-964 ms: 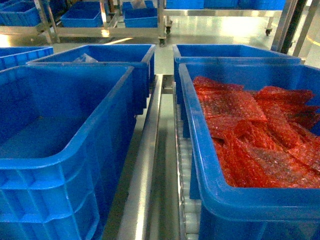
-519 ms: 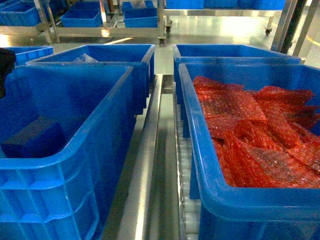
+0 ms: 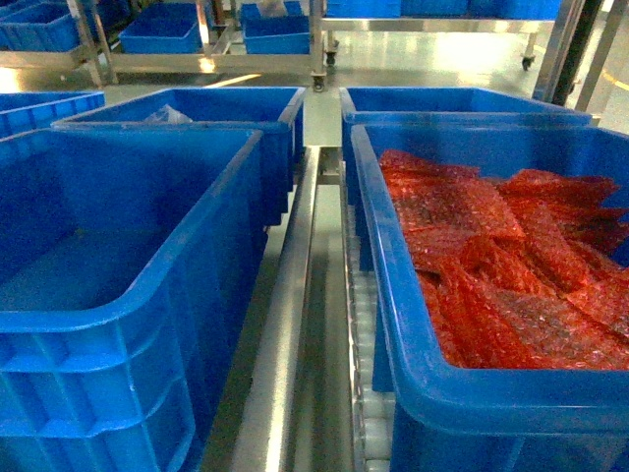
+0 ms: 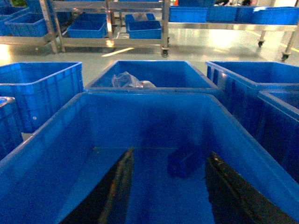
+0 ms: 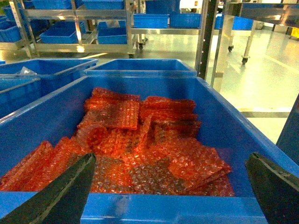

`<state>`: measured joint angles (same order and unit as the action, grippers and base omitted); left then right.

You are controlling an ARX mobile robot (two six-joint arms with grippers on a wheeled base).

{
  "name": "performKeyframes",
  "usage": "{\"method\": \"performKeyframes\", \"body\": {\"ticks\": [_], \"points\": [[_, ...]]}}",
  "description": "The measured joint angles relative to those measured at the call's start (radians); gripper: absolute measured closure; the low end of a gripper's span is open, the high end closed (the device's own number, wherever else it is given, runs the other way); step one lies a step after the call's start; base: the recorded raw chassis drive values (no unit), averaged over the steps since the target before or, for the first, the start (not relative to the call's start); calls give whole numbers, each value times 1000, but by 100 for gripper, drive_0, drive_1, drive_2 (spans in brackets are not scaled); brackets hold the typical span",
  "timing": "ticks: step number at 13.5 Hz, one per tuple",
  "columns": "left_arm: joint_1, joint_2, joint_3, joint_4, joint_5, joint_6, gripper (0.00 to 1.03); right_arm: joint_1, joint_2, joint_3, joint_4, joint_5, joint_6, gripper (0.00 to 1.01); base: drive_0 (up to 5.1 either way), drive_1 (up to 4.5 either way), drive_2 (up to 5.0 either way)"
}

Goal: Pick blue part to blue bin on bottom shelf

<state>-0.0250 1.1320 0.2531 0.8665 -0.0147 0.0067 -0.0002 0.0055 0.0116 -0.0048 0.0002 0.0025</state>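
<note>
Blue part (image 4: 186, 161) on blue bin (image 4: 56, 140) floor; left gripper (image 4: 170, 186) spread, empty; right gripper (image 5: 170, 186) spread, empty.

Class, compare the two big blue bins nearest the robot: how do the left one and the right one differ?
The left bin looks nearly empty, holding one small blue part; the right bin is heaped with red bubble-wrap bags. Both are deep blue plastic crates.

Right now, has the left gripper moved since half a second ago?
Yes. The left gripper stood at the head view's left edge above the near left bin rim; now it is gone off that edge.
</note>
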Motion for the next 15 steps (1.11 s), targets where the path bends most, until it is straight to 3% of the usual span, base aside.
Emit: {"method": "performKeyframes", "body": {"ticks": [1,4,8,9,15], "points": [[18,-25,-20,-5,7,0,66,0,0,0,0,0,0,3,0,0,0],[26,-156,-106,-50,13,-6,102,0,0,0,0,0,0,3,0,0,0],[25,-331,-179,-153,14,-5,101,0,0,0,0,0,0,3,0,0,0],[25,-344,-218,-98,14,-5,101,0,0,0,0,0,0,3,0,0,0],[25,-637,-242,-383,14,-5,101,0,0,0,0,0,0,3,0,0,0]]}}
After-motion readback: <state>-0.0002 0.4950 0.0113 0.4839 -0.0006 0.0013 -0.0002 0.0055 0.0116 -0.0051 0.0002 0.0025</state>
